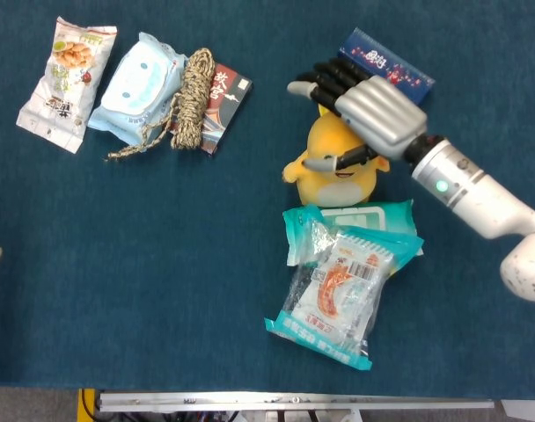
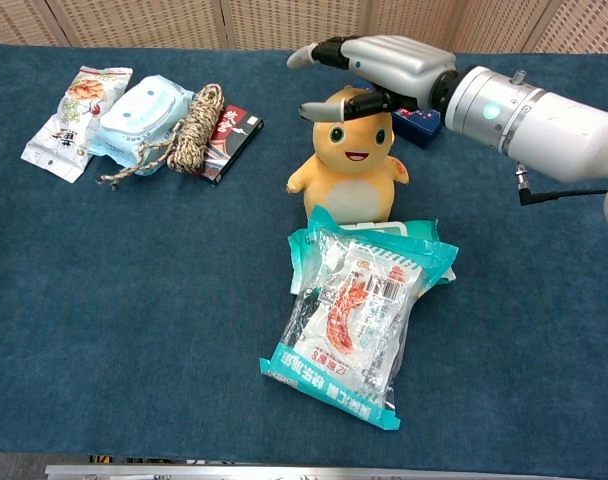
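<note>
Plush (image 2: 352,165) sits under the right robot hand (image 2: 379,68), fingers spread and holding nothing; next it likely needs lowering onto the head to grip.

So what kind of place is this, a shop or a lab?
Most likely a robot test bench, not a shop: unrelated items, a plush toy, snack packs and a rope coil, lie loose on a blue cloth table, with the right hand over the toy.
</note>
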You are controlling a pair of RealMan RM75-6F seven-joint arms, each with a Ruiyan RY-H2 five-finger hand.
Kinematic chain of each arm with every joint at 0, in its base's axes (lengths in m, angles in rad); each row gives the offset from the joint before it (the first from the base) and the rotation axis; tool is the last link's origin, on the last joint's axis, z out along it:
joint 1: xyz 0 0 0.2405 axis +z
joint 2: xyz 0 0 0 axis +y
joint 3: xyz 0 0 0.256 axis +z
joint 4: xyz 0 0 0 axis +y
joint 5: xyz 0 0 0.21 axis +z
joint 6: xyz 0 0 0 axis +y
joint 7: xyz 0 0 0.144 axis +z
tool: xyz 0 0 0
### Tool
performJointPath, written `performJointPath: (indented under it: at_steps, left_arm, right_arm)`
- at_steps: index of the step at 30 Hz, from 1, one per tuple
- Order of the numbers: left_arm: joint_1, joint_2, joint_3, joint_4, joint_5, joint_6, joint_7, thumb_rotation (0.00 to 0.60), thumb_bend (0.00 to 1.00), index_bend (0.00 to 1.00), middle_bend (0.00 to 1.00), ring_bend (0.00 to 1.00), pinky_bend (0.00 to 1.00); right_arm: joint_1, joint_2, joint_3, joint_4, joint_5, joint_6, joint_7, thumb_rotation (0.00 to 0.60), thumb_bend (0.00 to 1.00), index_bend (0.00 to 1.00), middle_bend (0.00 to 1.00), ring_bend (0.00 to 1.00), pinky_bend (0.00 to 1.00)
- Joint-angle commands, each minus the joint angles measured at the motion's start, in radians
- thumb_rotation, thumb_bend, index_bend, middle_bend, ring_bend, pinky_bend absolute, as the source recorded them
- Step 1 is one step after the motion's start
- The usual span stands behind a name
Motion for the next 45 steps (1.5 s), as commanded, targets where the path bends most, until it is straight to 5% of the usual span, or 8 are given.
performJointPath:
  at_steps: [1, 28, 45]
  left_arm:
    - [0.001, 0.0, 0.0, 0.001, -0.002, 0.0, -0.001, 0.6, 0.0, 0.19, 0.12, 0.09, 0.0]
    - [0.004, -0.005, 0.0, 0.013, -0.002, -0.001, -0.005, 0.6, 0.0, 0.19, 0.12, 0.09, 0.0]
    - [0.003, -0.002, -0.003, 0.009, -0.002, 0.0, -0.005, 0.6, 0.0, 0.19, 0.12, 0.09, 0.0]
  right_arm:
    - [0.004, 0.003, -0.01, -0.019, -0.018, 0.006, -0.001, 0.06, 0.0, 0.13, 0.11, 0.0, 0.0]
    - [0.03, -0.072, -0.028, 0.115, 0.056, -0.038, -0.031, 0.06, 0.0, 0.13, 0.11, 0.0, 0.0]
    - [0.008, -0.031, -0.002, 0.132, 0.092, -0.012, -0.002, 0.062, 0.0, 0.12, 0.11, 0.0, 0.0]
